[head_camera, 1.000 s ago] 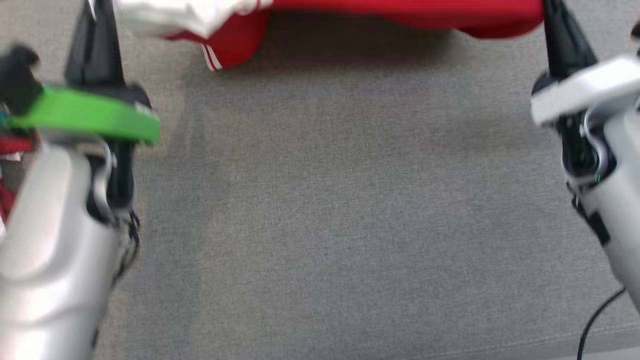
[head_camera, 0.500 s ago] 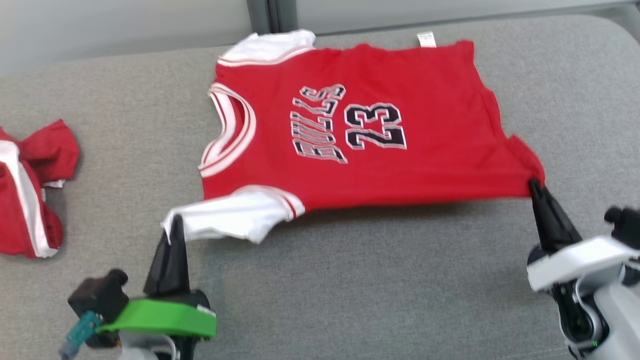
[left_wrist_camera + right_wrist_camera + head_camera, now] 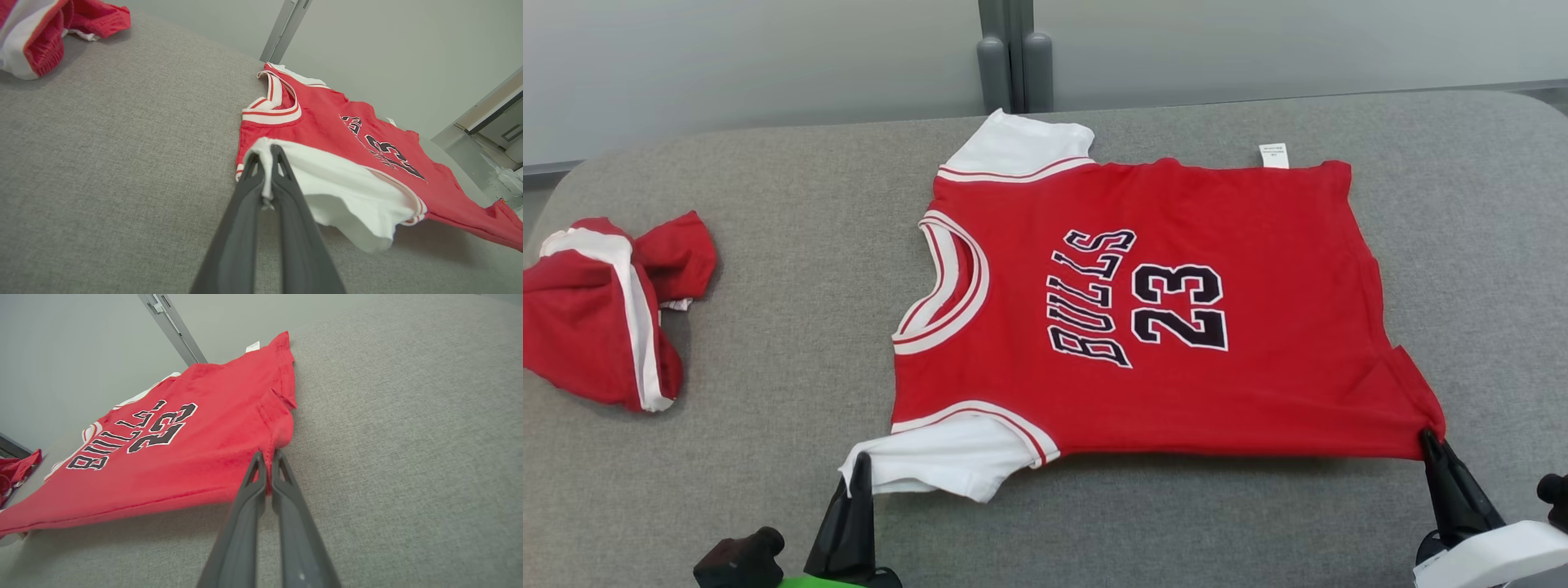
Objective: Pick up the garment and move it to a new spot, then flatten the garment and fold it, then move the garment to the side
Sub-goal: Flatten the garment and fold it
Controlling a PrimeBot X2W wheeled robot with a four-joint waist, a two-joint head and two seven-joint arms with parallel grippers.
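The red jersey lies spread across the middle of the grey cushion, print up, collar toward the robot's left and hem toward its right. The left gripper has its jaws pressed together on the tip of the white near sleeve. The right gripper pinches the near hem corner the same way.

Between the two grips the near edge hangs a little off the cushion, with shadow under it, while the far edge rests flat. By the look of it this is the flattening step, and the job now is to lay that near edge down clean.

The call here is to hold both pinches firm and ease the grips gently apart along the edge so the cloth goes taut. Both then lower at the same pace, drawing slightly toward the robot so no slack bunches behind.

The sleeve looks like the weak spot. It sags and curls under just beside the left grip, and could fold beneath itself if dropped early. The hem corner is puckered too, so a small outward tug may smooth it. Release should come only once cloth meets cushion.

The crumpled red garment sits well apart at the left, out of the way.
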